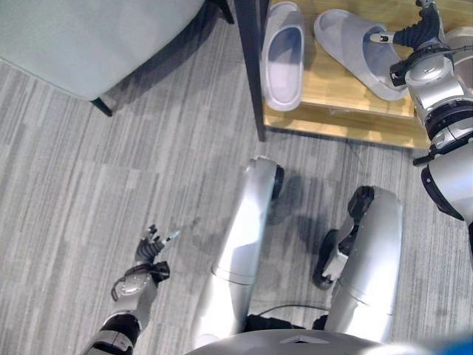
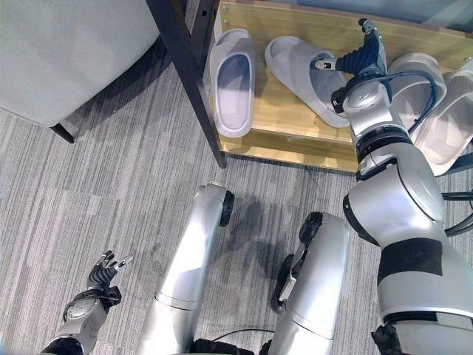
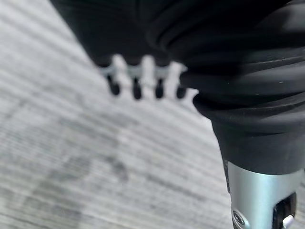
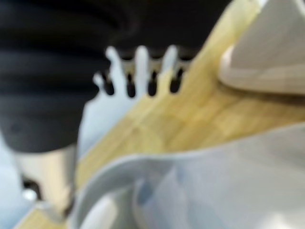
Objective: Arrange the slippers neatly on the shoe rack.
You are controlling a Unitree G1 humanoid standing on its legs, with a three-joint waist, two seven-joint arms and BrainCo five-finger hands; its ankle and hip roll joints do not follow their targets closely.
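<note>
Both slippers on rack [image 2: 295, 140]: left slipper [image 2: 231, 81] straight, right slipper [image 2: 310, 70] skewed. Right hand [image 2: 358, 55] over it, fingers straight; needs squaring. Left hand [image 1: 148, 255] idle, relaxed, near floor.

Both eye views look steeply down from the head, sharing the shoe rack [image 2: 288, 140] and grey floor [image 1: 89, 185]; each wrist view looks along its own fingers from very close.

The robot has silver-grey arms with black joint bands, and the left hand [image 1: 145, 255] and right hand [image 2: 363, 55] each wear a dark ribbed cover over silver fingers with dark tips.
</note>
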